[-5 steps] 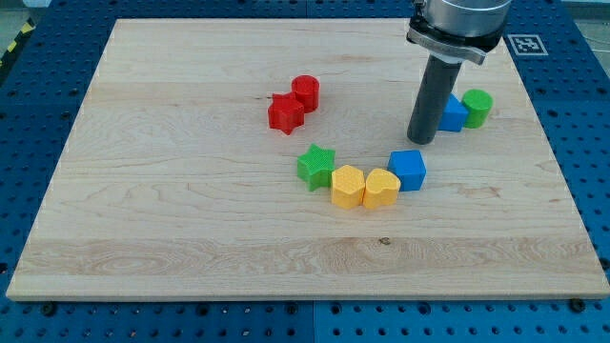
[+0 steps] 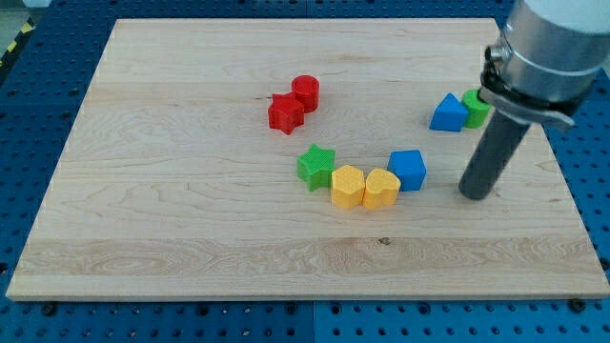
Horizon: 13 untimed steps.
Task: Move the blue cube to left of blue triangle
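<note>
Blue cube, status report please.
My tip down on board, right of blue cube, apart. Blue triangle above. Yellow block touches cube's left.

Our arm comes in from the view's top right corner, its grey wrist housing cut off by the frame's edge. From it the dark rod hangs almost straight down, leaning slightly toward the view's left. My tip (image 2: 476, 194) rests at table height on the view's right side, just right of the blue cube (image 2: 408, 169) and apart from it, touching no block.
</note>
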{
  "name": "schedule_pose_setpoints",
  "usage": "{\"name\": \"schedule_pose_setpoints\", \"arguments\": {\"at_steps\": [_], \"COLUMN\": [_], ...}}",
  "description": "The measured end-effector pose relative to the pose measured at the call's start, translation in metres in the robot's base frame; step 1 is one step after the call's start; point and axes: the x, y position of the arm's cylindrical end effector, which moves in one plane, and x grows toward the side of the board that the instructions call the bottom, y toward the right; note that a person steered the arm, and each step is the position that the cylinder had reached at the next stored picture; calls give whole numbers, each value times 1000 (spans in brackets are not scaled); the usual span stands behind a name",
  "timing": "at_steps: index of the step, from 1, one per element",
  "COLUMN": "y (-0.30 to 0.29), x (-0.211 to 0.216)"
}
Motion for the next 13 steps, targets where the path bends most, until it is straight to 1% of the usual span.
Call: {"name": "schedule_pose_setpoints", "arguments": {"at_steps": [1, 2, 3, 4, 5, 8, 10, 11, 13], "y": [-19, -60, -77, -77, -77, -77, -55, -54, -54], "x": [22, 22, 5, -18, -32, -63, -61, -63, -85]}}
